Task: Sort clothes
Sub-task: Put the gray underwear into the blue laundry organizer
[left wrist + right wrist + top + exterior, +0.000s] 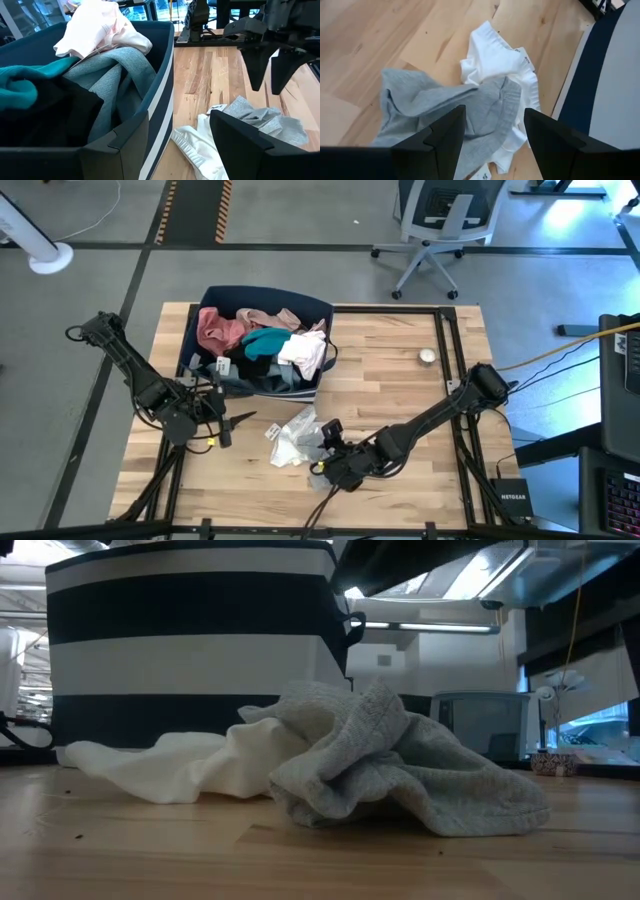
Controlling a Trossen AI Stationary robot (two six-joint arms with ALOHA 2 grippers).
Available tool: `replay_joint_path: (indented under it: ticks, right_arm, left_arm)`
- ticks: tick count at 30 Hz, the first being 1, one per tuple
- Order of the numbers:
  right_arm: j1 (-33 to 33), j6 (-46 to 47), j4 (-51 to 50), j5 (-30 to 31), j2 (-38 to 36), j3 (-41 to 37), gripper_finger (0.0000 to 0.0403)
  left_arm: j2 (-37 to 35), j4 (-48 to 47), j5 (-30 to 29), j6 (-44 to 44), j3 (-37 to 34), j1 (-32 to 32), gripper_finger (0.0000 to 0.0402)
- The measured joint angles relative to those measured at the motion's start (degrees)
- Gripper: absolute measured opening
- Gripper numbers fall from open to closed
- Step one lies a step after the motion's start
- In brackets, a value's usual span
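**Clothes sorting: two small garments on the table, both grippers released**

The navy fabric bin [262,385] with white stripes stands on the wooden table [400,380], toward its far left part. Inside it lie a pink piece [218,330], a teal piece [265,340], a black piece [258,365], a white piece [303,352] draped at the bin's right rim, and a blue-grey denim piece [112,85] against the near wall.

Two garments lie on the table just in front of the bin: a small white garment [492,55] with an elastic edge, and a grey knit garment [425,105] that overlaps it on the side away from the bin. In the low view the grey garment [400,765] lies bunched in front, the white one [190,765] spreads flat beside it.

The right gripper [492,135] hangs well above the grey garment, its fingers spread apart and holding nothing. The left gripper [222,423] waits near the bin's near-left corner, fingers partly open, empty.

A small round object [427,356] rests on the table's far right part.
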Motion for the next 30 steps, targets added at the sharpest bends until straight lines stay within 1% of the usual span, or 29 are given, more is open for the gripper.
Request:
replay_joint_path:
  ticks: [3, 9, 13, 16, 18, 22, 25, 28, 30]
  right_arm:
    - [0.14, 0.1, 1.67, 0.37, 0.84, 0.02, 0.0221]
    - [0.44, -0.62, 4.42, -1.25, 5.86, 0.02, 0.0221]
    - [0.42, 1.48, 6.71, -1.23, 9.11, 0.02, 0.0221]
    - [0.42, 2.7, 9.78, -1.64, 10.61, 0.02, 0.0221]
    - [0.42, 4.03, 9.92, -1.66, 11.24, 0.02, 0.0221]
    - [0.4, 7.42, 10.1, 0.39, 11.5, 0.02, 0.0221]
    - [0.54, 10.0, 12.71, 1.33, 11.5, 0.02, 0.0221]
    - [1.54, 8.47, 16.88, 1.84, 11.5, 0.04, 0.0221]
    - [2.43, 7.27, 17.38, 3.66, 11.63, 0.07, 0.0221]
  left_arm:
    - [0.0, -0.04, 0.0, 0.0, 0.0, 0.0, 0.0208]
    - [0.02, -0.15, 0.0, 0.02, 0.02, 0.0, 0.0208]
    - [0.02, -0.26, -0.02, 0.0, 0.02, 0.0, 0.0208]
    - [0.02, -0.27, 0.0, 0.23, 0.02, -0.01, 0.0208]
    - [0.02, -0.24, 0.0, 0.23, 0.02, 0.0, 0.0208]
    - [0.02, -0.22, -0.02, 0.23, 0.02, 0.0, 0.0208]
    - [0.02, -0.23, 0.0, 0.22, 0.02, 0.0, 0.0208]
    - [0.02, -0.22, 0.0, 0.24, 0.02, 0.0, 0.0208]
    - [0.02, -0.21, -0.01, 0.24, 0.02, 0.0, 0.0208]
